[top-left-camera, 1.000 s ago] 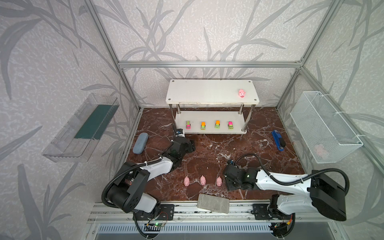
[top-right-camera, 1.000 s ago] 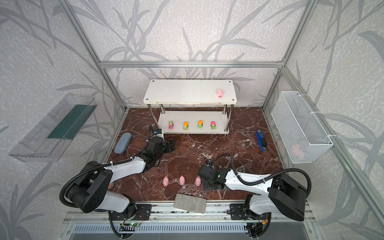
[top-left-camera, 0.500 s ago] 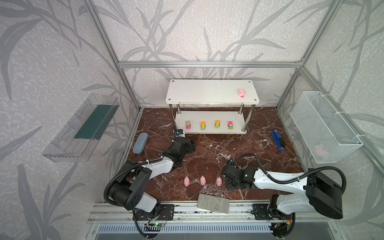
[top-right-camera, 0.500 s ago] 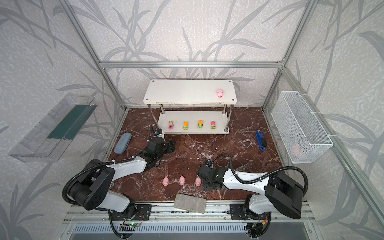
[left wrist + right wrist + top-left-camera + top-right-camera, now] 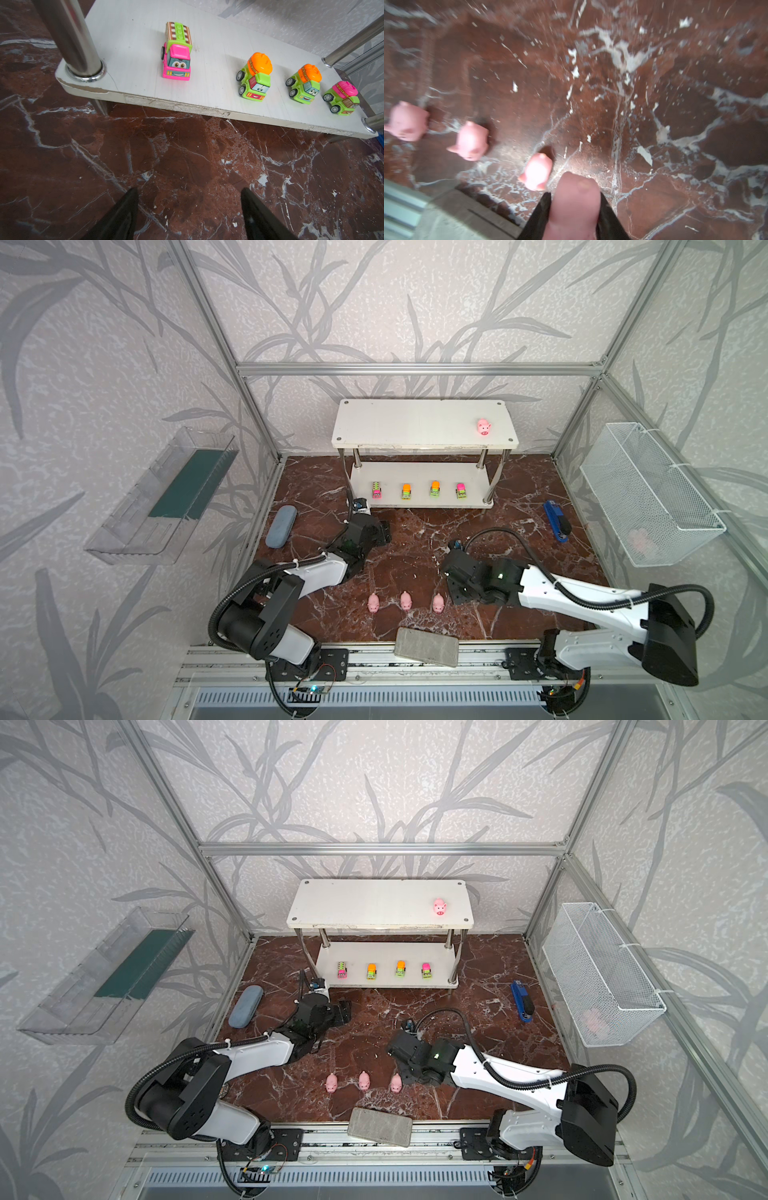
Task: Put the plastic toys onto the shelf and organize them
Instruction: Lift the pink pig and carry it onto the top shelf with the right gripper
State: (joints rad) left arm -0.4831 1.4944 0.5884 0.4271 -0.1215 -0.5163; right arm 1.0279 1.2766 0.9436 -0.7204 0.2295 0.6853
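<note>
Both top views look steeply down from the front over the whole brown marble tabletop. The left wrist camera closely faces the white two-tier shelf. The right wrist camera looks down near three small pink plastic pigs, also seen in both top views.

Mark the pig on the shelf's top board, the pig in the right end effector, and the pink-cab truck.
top-board pig (image 5: pixel 483 426): a top view, on its head.
held pig (image 5: pixel 574 207): right wrist view, mid-body.
pink-cab truck (image 5: pixel 177 51): left wrist view, on the cab roof.
</note>
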